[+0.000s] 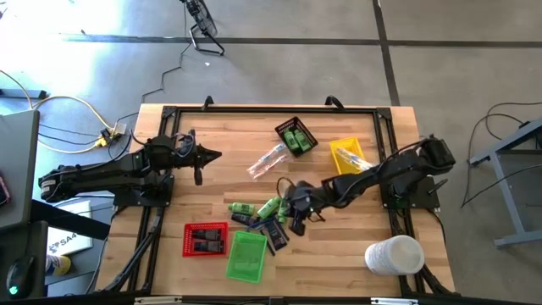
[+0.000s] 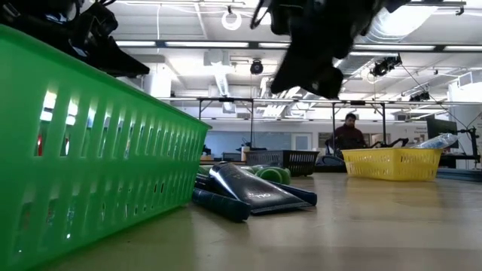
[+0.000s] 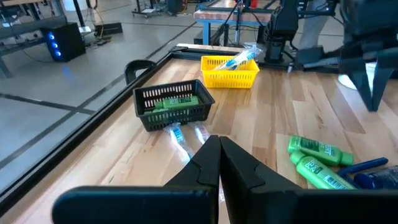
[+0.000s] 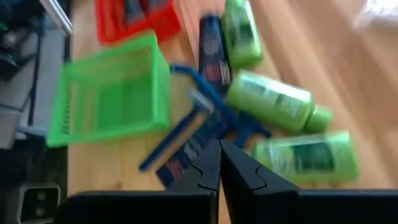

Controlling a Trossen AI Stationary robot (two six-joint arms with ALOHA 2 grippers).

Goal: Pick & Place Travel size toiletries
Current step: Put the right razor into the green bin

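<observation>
My right claw [image 1: 298, 222] pressed together, empty, over toiletries pile [image 1: 264, 213] mid-worktop [image 1: 356, 254], hiding part of it. Left claw [image 1: 216, 155] together, parked apart. Green tray [image 2: 90, 150] blocks low view; wrist picture smeared.

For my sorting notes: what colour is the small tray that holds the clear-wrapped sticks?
Yellow. The tray with the clear-wrapped sticks shows best in the left wrist view.

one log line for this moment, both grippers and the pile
right gripper: shut, empty, over toiletries pile | left gripper: shut, empty, waiting left of table centre | green tray: empty
</observation>
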